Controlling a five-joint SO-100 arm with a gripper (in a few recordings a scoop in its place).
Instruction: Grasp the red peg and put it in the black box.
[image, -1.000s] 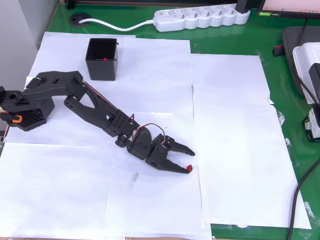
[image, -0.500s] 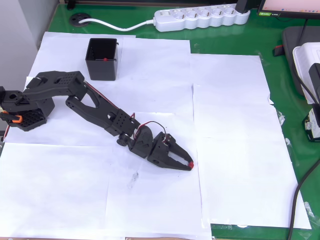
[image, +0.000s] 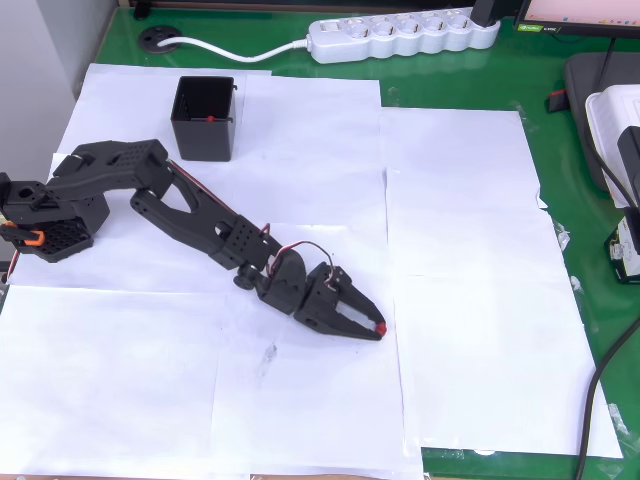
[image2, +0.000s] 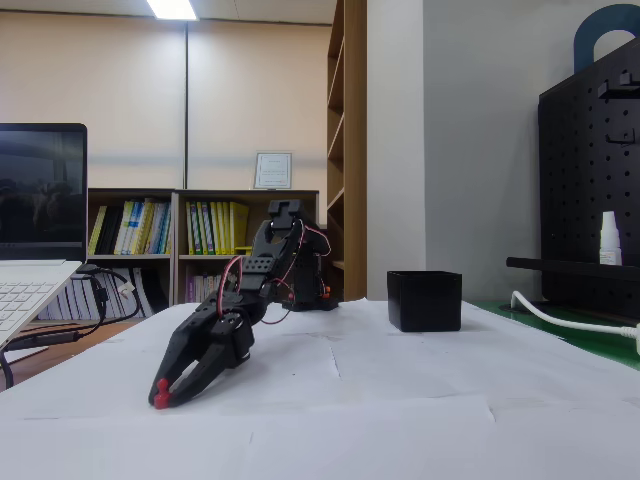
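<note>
The red peg (image: 381, 327) sits at the very tip of the claw (image: 374, 328), pinched between the two black fingers, which have come together on it; in the fixed view the peg (image2: 161, 384) shows as a red spot at the fingertips of the claw (image2: 160, 394), low against the white paper that covers the surface (image: 470, 250). The tips appear to touch or nearly touch the paper, so the peg seems gripped but not yet lifted. A grip this far out on the fingertips suits so small a piece, though it likely leaves little margin if the peg rolls or twists as it rises. The arm is stretched long and low, running from its base, well behind the claw, down through a raised elbow to a wrist that slopes steeply toward the paper. The black box (image: 205, 117) stands well away from the claw, back beyond the arm's elbow and close to the base; a small red speck shows inside it in the overhead view, though what it is cannot be told. The box (image2: 424, 300) stands upright with its mouth open upward, so the next move would probably need a lift and a long swing back over its rim.
</note>
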